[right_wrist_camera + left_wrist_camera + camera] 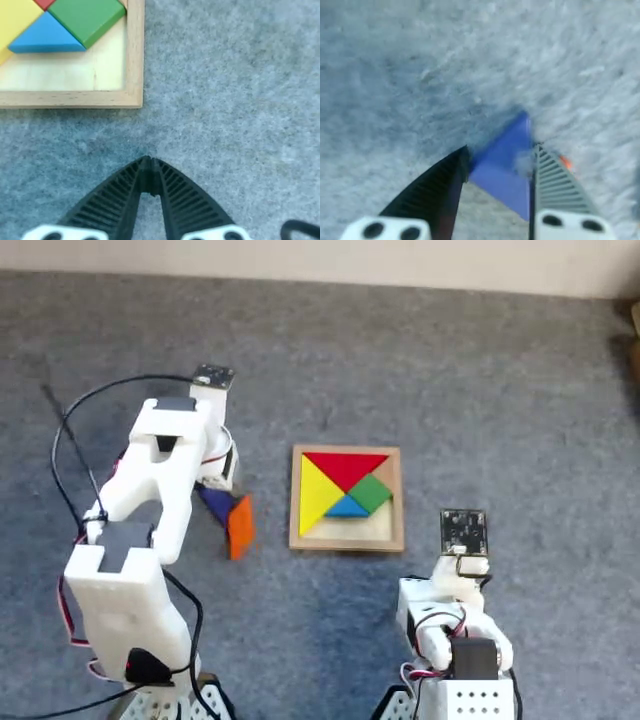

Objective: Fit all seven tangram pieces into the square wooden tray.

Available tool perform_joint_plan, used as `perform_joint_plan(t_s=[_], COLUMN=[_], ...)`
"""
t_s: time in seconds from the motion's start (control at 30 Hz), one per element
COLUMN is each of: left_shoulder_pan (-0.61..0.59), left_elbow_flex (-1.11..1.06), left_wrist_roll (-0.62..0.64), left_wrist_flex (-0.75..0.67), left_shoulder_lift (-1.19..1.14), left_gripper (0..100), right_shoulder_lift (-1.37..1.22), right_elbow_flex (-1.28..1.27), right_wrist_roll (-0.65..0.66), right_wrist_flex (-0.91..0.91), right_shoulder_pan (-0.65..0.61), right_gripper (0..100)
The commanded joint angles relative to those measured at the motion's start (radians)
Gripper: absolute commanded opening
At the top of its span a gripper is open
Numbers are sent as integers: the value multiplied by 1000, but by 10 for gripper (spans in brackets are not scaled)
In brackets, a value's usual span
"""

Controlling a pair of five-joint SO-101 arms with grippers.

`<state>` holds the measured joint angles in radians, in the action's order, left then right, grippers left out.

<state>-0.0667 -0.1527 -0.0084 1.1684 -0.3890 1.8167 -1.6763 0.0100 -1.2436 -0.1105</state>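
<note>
The square wooden tray lies mid-table and holds a red triangle, a yellow triangle, a green square and a light blue triangle. The tray's corner appears in the right wrist view with its near strip bare. Left of the tray, my left gripper is shut on a dark blue piece, one finger on each side of it. An orange piece lies right beside it on the carpet. My right gripper is shut and empty, over the carpet just short of the tray's near right corner.
Grey carpet covers the whole table. The left arm stretches from the near left edge towards the two loose pieces, with black cables looping beside it. The right arm sits folded at the near right.
</note>
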Motion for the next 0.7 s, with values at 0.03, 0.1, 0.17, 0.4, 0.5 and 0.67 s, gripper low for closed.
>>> perform_joint_plan(t_s=[0.03,0.1,0.17,0.4,0.5,0.67], left_shoulder_pan=[16,16,16,24,58,101], left_elbow_flex=[39,59,74,62,62,-31], left_wrist_roll=[0,-2,-44,-81,-77,103], left_wrist_flex=[71,106,143,259,350,384], left_shoulder_lift=[15,30,61,288,361,407], left_gripper=[193,193,193,194,247,301], right_shoulder_lift=[15,15,15,15,15,15], right_elbow_flex=[-137,-137,-137,-137,-137,-137], right_wrist_roll=[-3,-3,-3,-3,-3,-3], right_wrist_flex=[-7,-7,-7,-7,-7,-7], right_shoulder_pan=[10,10,10,10,10,10], right_gripper=[5,5,5,5,5,5])
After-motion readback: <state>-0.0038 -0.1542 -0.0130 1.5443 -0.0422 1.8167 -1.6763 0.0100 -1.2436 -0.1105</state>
